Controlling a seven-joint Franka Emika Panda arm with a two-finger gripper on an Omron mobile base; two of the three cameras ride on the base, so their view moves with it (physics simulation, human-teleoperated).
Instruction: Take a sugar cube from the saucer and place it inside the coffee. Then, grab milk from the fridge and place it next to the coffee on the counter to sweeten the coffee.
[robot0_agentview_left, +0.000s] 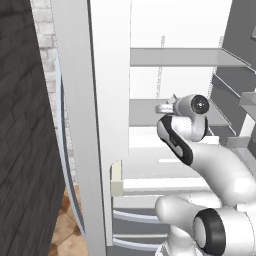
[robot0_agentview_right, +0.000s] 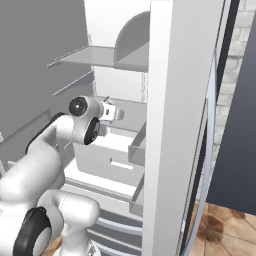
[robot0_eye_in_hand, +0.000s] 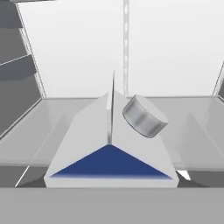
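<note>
The milk (robot0_eye_in_hand: 111, 148), a white carton with a gabled top, a blue panel and a grey round cap (robot0_eye_in_hand: 144, 116), stands very close in front of the hand camera on a fridge shelf (robot0_eye_in_hand: 26, 131). It covers my fingertips and sits right where the jaws meet. My gripper (robot0_agentview_left: 161, 107) (robot0_agentview_right: 119, 114) reaches deep into the open fridge (robot0_agentview_left: 175, 57) at mid-shelf height and appears shut on the carton. The sugar cube, saucer, coffee and counter are out of view.
The fridge's white back wall and a vertical shelf rail (robot0_eye_in_hand: 126, 43) lie behind the carton. An upper shelf (robot0_agentview_right: 95, 57) hangs above the hand and a white drawer (robot0_agentview_right: 110, 160) sits below it. The open door (robot0_agentview_right: 180, 100) with its bins stands close on the right.
</note>
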